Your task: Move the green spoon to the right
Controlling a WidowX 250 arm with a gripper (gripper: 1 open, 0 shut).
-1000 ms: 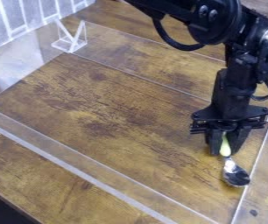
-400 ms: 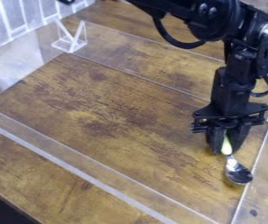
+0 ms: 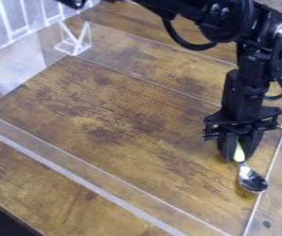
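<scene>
The green spoon [image 3: 240,157] lies at the right side of the wooden table, its yellow-green handle up under the gripper and its shiny silver bowl [image 3: 251,182] pointing toward the front right. My black gripper [image 3: 237,139] points straight down and is shut on the spoon's handle, with the spoon low at the table top. The upper part of the handle is hidden between the fingers.
A clear acrylic wall [image 3: 269,189] runs close along the right of the spoon, and another clear wall [image 3: 70,171] crosses the front left. A clear stand [image 3: 72,39] sits at the back left. The wooden table [image 3: 119,111] stretches to the left of the gripper.
The spoon's bowl has swung slightly to the right as the wrist rolled a little. The gripper has stayed in place, still shut on the handle.
</scene>
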